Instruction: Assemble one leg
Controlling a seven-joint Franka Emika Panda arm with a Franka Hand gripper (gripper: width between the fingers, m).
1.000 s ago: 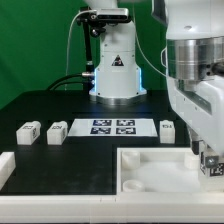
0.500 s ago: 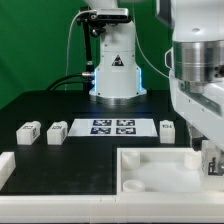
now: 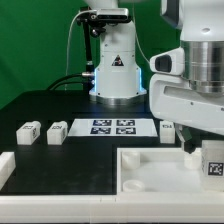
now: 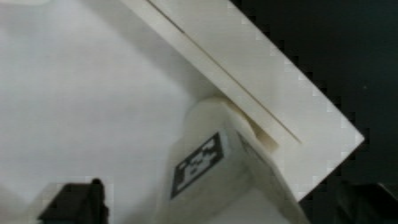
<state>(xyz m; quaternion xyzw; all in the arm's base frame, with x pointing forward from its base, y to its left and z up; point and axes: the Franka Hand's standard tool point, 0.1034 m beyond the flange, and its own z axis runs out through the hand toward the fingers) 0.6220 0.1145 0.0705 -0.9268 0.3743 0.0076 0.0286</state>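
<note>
On the black table [image 3: 60,100] before green backdrop, the small white tagged plastic leg [image 3: 212,162] sits in the tray-like part's [image 3: 150,170] right far corner socket; the claw [image 4: 231,212] gapes wide, empty. Unscrewed, the leg could topple out.

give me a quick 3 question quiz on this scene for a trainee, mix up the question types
1. True or false: the claw is clamped on a leg.
2. How many loose legs lie on the black table on the exterior view's left of the marker board?
3. Where is the leg with its tag showing, near the claw? A: on the marker board. B: at the corner of the large white tray-like part on the exterior view's right. C: beside the robot base.

Key
1. False: its fingers stand apart, gripping nothing.
2. Two.
3. B.
</note>
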